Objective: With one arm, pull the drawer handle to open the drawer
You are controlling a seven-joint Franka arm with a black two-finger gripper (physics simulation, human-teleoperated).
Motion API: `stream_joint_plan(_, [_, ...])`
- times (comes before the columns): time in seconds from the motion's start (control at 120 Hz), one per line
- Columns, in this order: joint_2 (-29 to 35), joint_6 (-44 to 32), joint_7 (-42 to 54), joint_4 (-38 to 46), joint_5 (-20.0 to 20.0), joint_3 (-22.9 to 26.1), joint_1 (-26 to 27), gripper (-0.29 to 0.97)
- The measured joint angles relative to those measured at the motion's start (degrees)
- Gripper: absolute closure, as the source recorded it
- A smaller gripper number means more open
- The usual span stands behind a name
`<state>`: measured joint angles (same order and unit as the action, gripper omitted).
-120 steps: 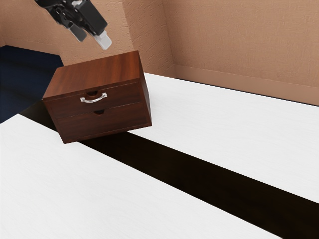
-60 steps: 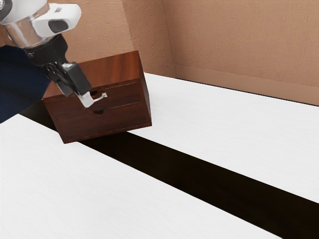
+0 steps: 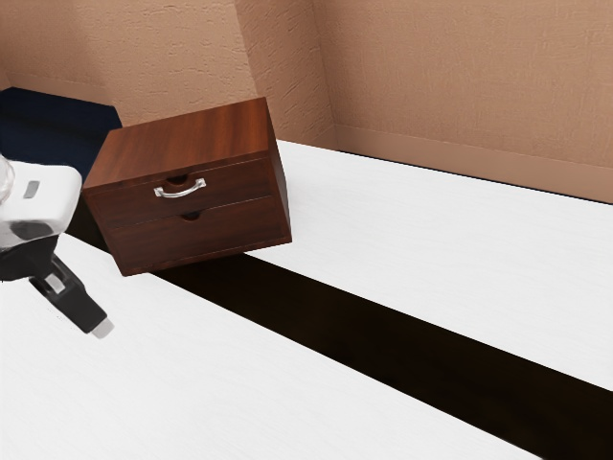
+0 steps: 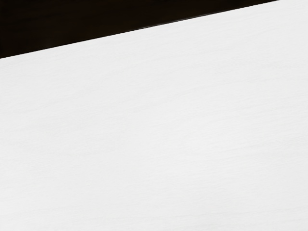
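Drawer [image 3: 235, 182]: upper of two in dark wood cabinet [image 3: 182, 142], front flush with cabinet face, shut. Silver handle [image 3: 180, 190] on drawer front, nothing touching it. Second drawer [image 3: 206, 235] directly below, also flush. Cabinet base over black strip [image 3: 383, 335] running across white table [image 3: 239, 393]. Gripper [image 3: 94, 324] in front of cabinet, toward exterior view's left, low over white table, pointing down, well apart from handle. Gripper spread or pressed together: cannot tell. Wrist view: white table [image 4: 154, 144] beneath hand, black strip [image 4: 72, 19] bordering it.
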<state>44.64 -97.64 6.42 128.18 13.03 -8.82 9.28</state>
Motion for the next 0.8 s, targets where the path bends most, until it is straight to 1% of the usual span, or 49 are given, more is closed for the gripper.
stream_joint_plan(0.058, [0.4,-0.4,-0.9,2.0,-2.0,-0.3,0.4,0.00])
stream_joint_plan(0.083, [0.3,-0.8,-0.6,2.3,-2.6,-1.6,0.6,0.00])
stream_joint_plan(0.142, [-0.9,-2.9,2.2,2.8,-3.8,-4.9,0.5,0.00])
stream_joint_plan(0.2, [-1.8,-3.9,5.5,3.0,-4.6,-5.8,0.4,0.00])
stream_joint_plan(0.35, [-4.9,-8.3,15.2,2.5,-4.6,-6.1,-0.4,0.00])
stream_joint_plan(0.383, [-6.4,-9.7,17.6,1.8,-4.5,-6.9,-0.5,0.00])
stream_joint_plan(0.483, [-11.7,-14.4,24.8,-0.5,-2.9,-9.7,0.0,0.00])
stream_joint_plan(0.533, [-13.4,-17.2,27.9,-1.0,-2.2,-11.0,0.9,0.00])
stream_joint_plan(0.617, [-14.4,-22.1,32.6,-1.6,-1.2,-11.7,2.1,0.00])
stream_joint_plan(0.708, [-15.1,-26.4,37.0,-2.2,1.6,-12.0,2.5,0.00])
stream_joint_plan(0.75, [-15.9,-28.0,38.8,-2.7,3.5,-12.2,2.6,0.00])
stream_joint_plan(0.783, [-16.8,-29.0,40.2,-3.5,4.8,-13.9,3.6,0.00])
stream_joint_plan(0.8, [-17.5,-29.4,40.8,-4.3,5.4,-16.5,5.6,0.00])
